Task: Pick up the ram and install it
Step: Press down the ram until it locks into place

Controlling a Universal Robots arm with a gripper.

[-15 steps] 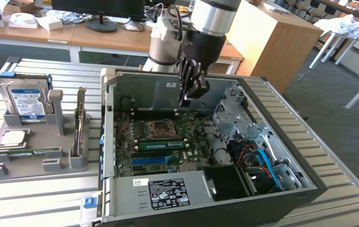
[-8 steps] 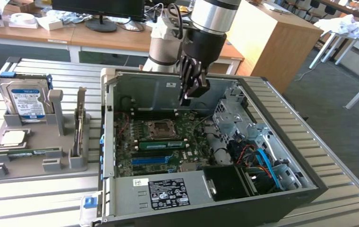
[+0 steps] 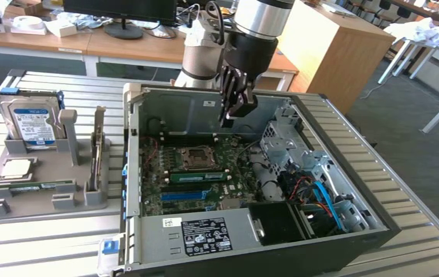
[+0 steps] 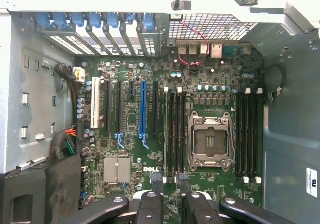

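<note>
My gripper [image 3: 231, 118] hangs over the open computer case [image 3: 131, 150], above the motherboard [image 3: 173, 199] and touching nothing. In the wrist view my gripper [image 4: 169, 185] has its fingers [image 4: 150, 204] apart, with bare board showing between them, right over the memory slots [image 4: 175, 134]. A long green ram stick [image 3: 198, 175] stands in the slot beside the empty processor socket [image 3: 196, 154]. Another thin green stick [image 3: 38, 186] lies along the front of the grey holder tray [image 3: 50, 208] on the exterior view's left, far from the gripper.
The tray also holds a blue-labelled hard drive [image 3: 34, 124], a square silver processor chip [image 3: 17, 168] and an upright card [image 3: 96, 153]. Drive cages and cables [image 3: 312, 190] fill the case's right side. Desks and a monitor stand behind the slatted table [image 3: 42, 248].
</note>
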